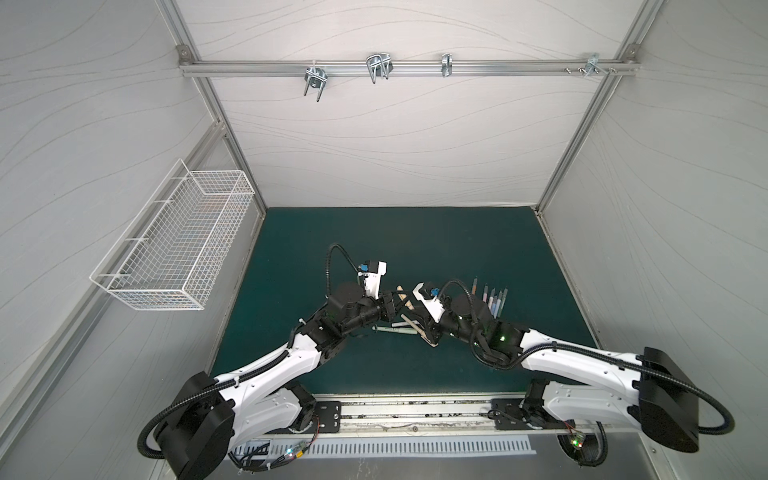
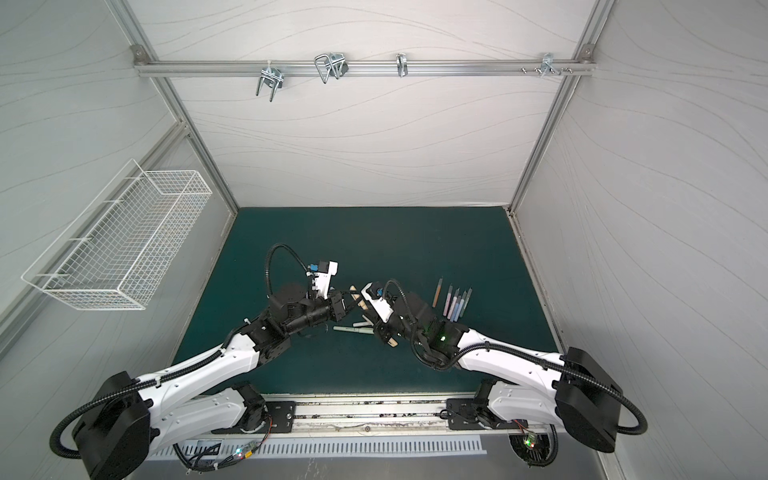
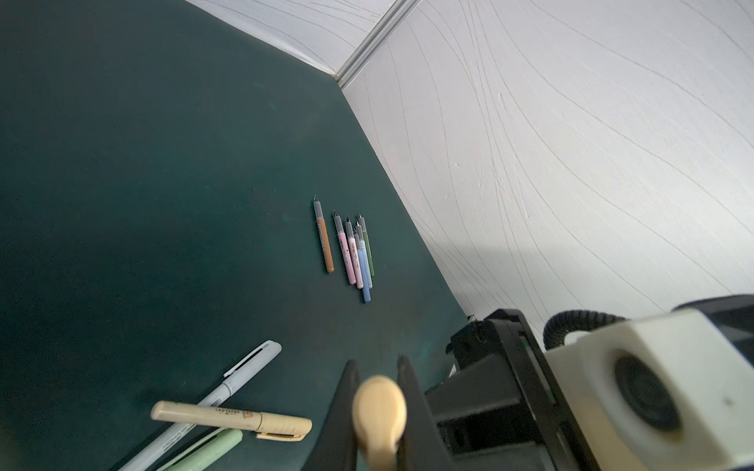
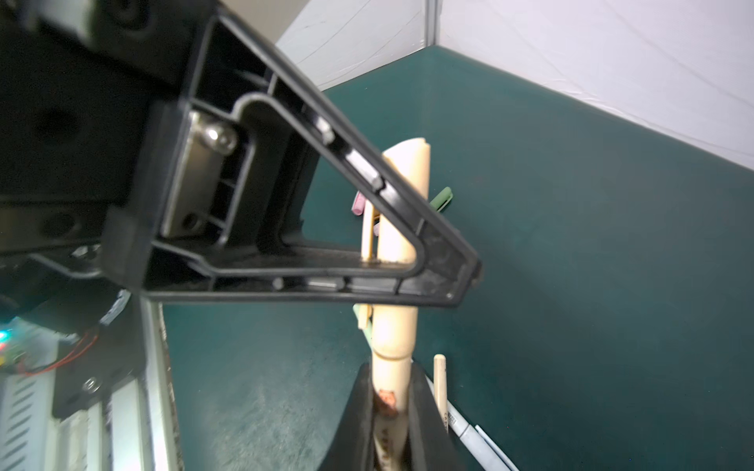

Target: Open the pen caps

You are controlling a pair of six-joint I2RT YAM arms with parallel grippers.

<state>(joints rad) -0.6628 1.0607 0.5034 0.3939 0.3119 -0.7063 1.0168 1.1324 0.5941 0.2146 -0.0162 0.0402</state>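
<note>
Mid-counter, above the green counter (image 1: 415,241): left hand (image 3: 377,381) and right hand (image 4: 391,381) meet tip to tip, sharing one cream pen (image 4: 387,407) held clear of the surface.

- Left hand: fingers clamped on the pen's cap (image 4: 393,330). The cap's rounded end shows between them in the left wrist view.
- Right hand: fingers clamped on the barrel, just below the cap's rim.
- Cap: seated on the barrel, not pulled off.
- Capped pens, three, lying on the counter beside the hands: a white pen (image 3: 245,371), a second cream pen (image 3: 228,420) lying across it, and a green pen (image 3: 204,448) alongside.
- Uncapped pens (image 1: 494,301), six, in a row near the right wall, tips toward the back wall. The orange one lies slightly apart. The other five, pink, blue and green among them, are bunched together.
- Loose caps, visible past the left hand in the right wrist view: a pink cap (image 4: 359,204) and a green cap (image 4: 442,200).
- Wire basket (image 1: 178,241): white, mounted on the left wall.
</note>
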